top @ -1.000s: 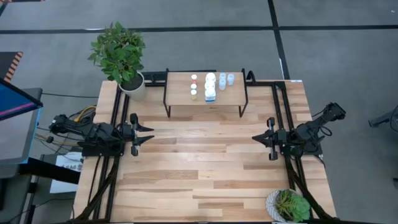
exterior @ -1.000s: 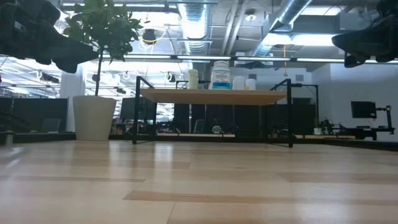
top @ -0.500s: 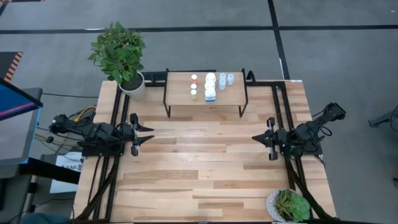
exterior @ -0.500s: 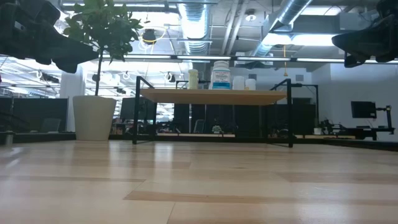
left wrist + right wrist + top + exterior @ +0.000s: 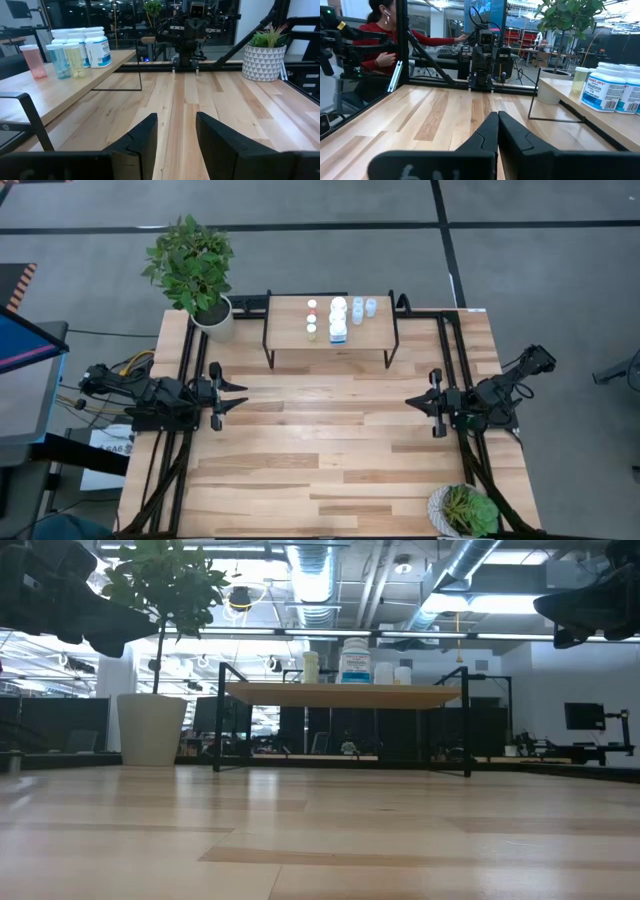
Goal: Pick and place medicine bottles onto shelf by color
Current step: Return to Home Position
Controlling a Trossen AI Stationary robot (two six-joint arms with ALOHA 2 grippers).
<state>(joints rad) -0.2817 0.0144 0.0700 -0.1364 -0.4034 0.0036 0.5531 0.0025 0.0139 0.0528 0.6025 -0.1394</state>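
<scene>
Several medicine bottles (image 5: 339, 317) stand upright in a cluster on the shelf (image 5: 288, 330), a small wood-topped platform on black legs at the table's far edge. In the left wrist view the bottles (image 5: 80, 47) show red, light-blue, yellowish and white. The right wrist view shows the larger blue-labelled ones (image 5: 610, 92). My left gripper (image 5: 243, 393) hovers open at the table's left side, level, nothing between its fingers (image 5: 176, 120). My right gripper (image 5: 410, 401) hovers shut at the right side, holding nothing (image 5: 497, 116). Both are well short of the shelf.
A tall leafy plant in a white pot (image 5: 213, 315) stands just left of the shelf. A small plant in a patterned pot (image 5: 465, 510) sits at the near right corner. Bare wooden tabletop (image 5: 330, 430) lies between the arms. A person in a red sleeve (image 5: 375, 45) sits beyond the table.
</scene>
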